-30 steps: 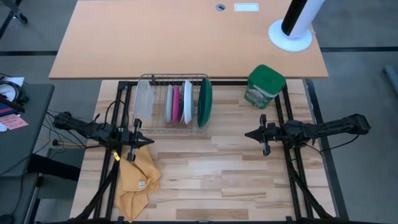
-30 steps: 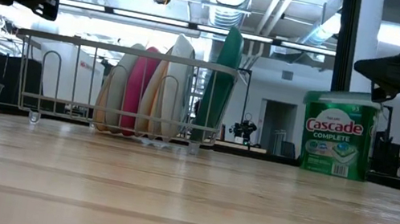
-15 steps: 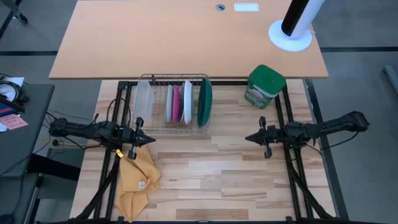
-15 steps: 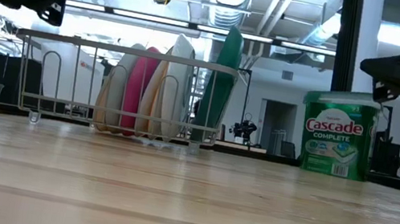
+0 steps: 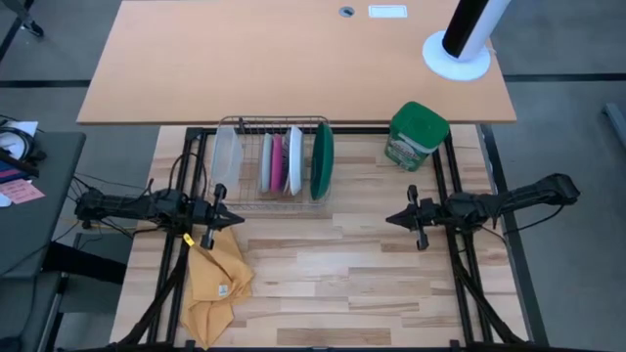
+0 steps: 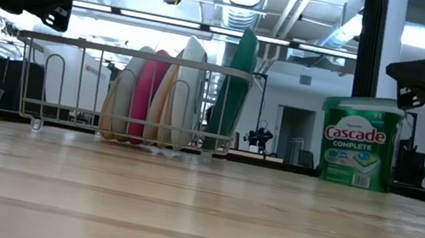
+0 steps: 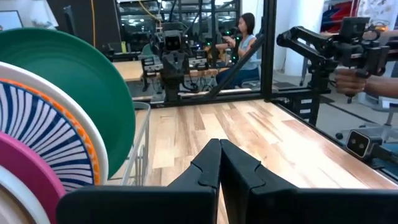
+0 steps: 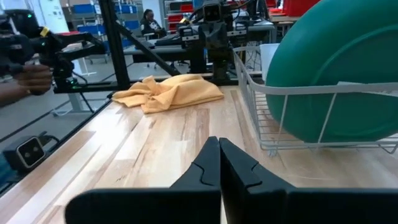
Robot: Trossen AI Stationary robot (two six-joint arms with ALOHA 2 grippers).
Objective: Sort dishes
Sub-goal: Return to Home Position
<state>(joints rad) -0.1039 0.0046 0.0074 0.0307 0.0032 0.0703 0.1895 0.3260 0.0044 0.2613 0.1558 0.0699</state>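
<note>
You're hanging the left gripper (image 5: 233,218), pinched shut and empty, just beside the dish rack (image 5: 279,121) of upright plates (image 5: 293,161); the right gripper (image 5: 391,217), likewise closed, is waiting farther off.

Left arm (image 5: 127,206) reaches level from the left side; the left claw (image 5: 235,217) points inward, its fingers (image 7: 205,167) pressed together, empty. Right arm (image 5: 509,200) mirrors it from the right side; the right claw (image 5: 392,217) points inward, fingers (image 8: 237,169) likewise pressed together, empty. The claws face each other, well apart.
</note>
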